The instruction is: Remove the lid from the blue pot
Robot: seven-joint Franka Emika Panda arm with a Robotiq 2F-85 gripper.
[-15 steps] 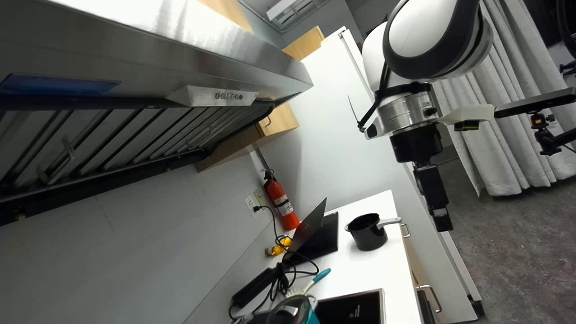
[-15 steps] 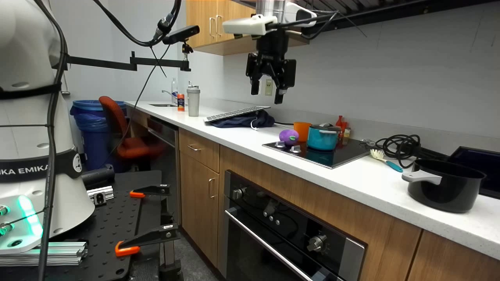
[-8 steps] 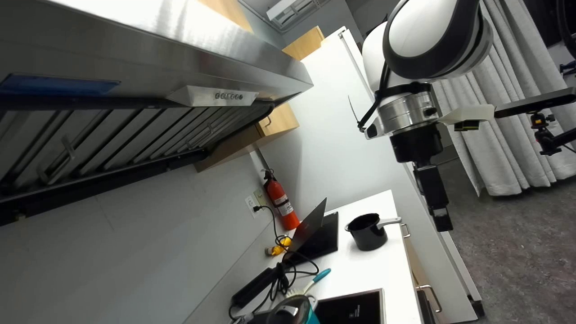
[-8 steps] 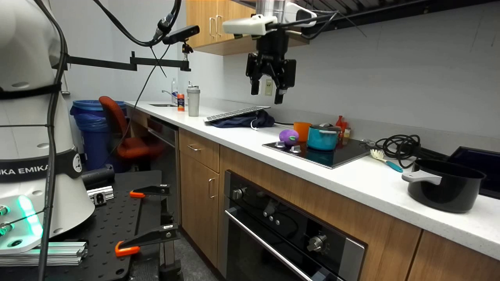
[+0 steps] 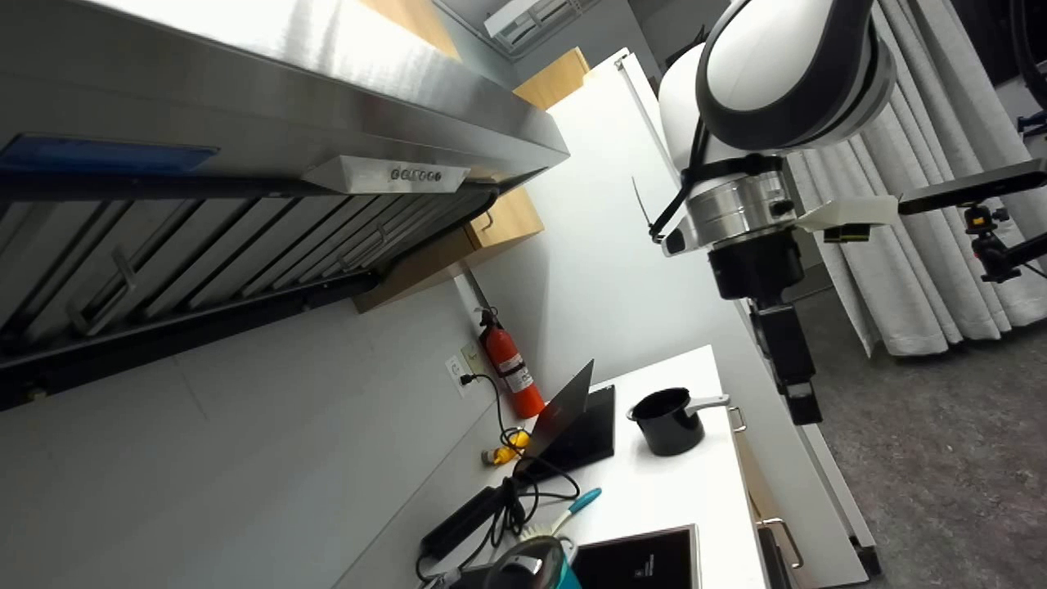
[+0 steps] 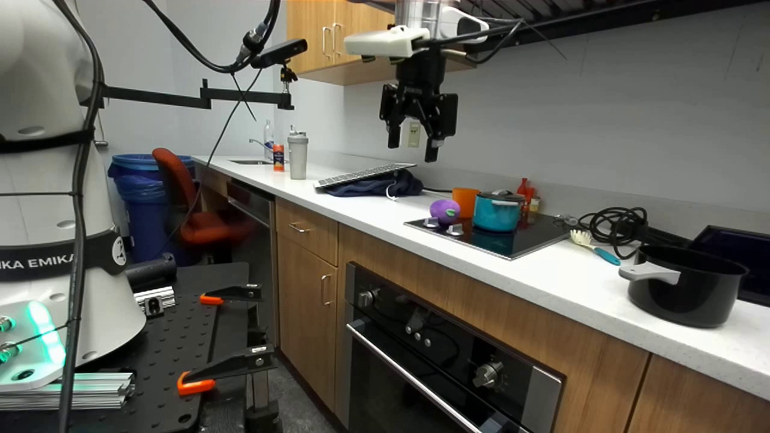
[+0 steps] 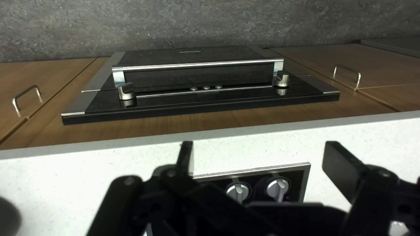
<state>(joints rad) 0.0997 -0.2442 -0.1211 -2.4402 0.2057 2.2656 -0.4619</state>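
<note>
The blue pot (image 6: 496,215) stands on the black cooktop with its dark lid (image 6: 500,195) on top. In an exterior view only part of the blue pot (image 5: 568,578) and the lid (image 5: 541,558) with its handle show at the bottom edge. My gripper (image 6: 413,152) hangs pointing down, well above the counter and the pot, and apart from it. Its fingers also show in the wrist view (image 7: 260,145), spread wide with nothing between them. The pot and lid do not show in the wrist view.
A purple toy (image 6: 445,211) and an orange cup (image 6: 465,202) stand beside the pot. Red bottles (image 6: 525,192) are behind it. A brush (image 6: 594,246), a coiled cable (image 6: 616,227) and a black pot (image 6: 686,288) lie along the counter. The range hood (image 5: 286,98) hangs overhead.
My gripper has moved down very slightly in the last half second. The pot, the lid and the other objects have not moved.
</note>
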